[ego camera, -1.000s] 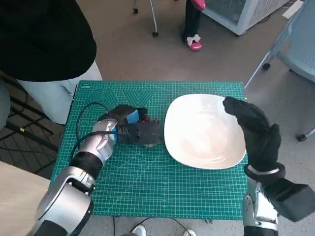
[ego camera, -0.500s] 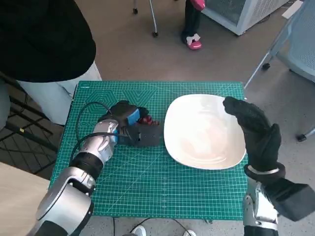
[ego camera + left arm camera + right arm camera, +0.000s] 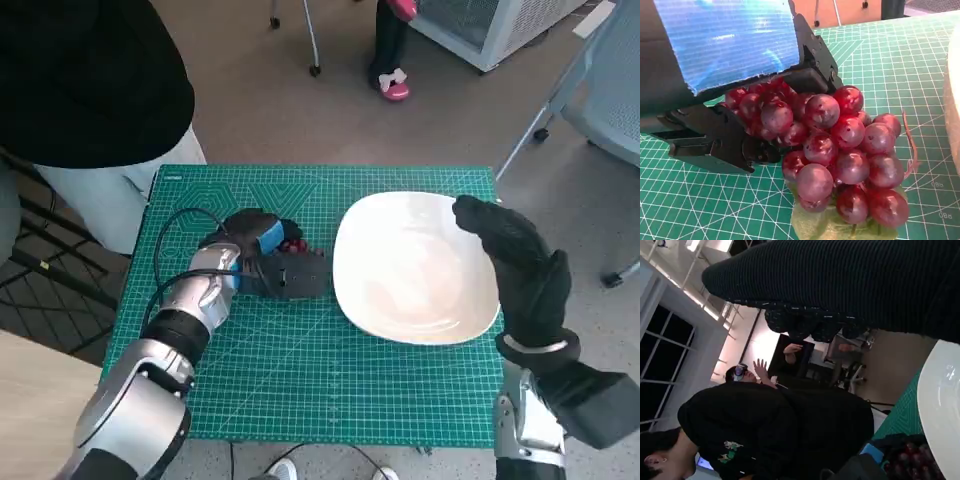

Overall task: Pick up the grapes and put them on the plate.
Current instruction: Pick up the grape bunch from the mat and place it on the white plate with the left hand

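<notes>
Lying on the mat, the grapes [image 3: 840,150] sit clasped by the left hand's [image 3: 265,255] fingers [image 3: 715,142].

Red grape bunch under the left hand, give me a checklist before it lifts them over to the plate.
1. Left hand fingers around the red grape bunch: ok, fingers lie against the bunch's upper grapes.
2. Grip secure enough to lift: cannot tell.
3. Bunch off the green cutting mat: not ok, it rests there.
4. White round plate bare: ok.
5. Gloved right hand away from the drop spot: not ok, it hangs over the plate's rim.
</notes>
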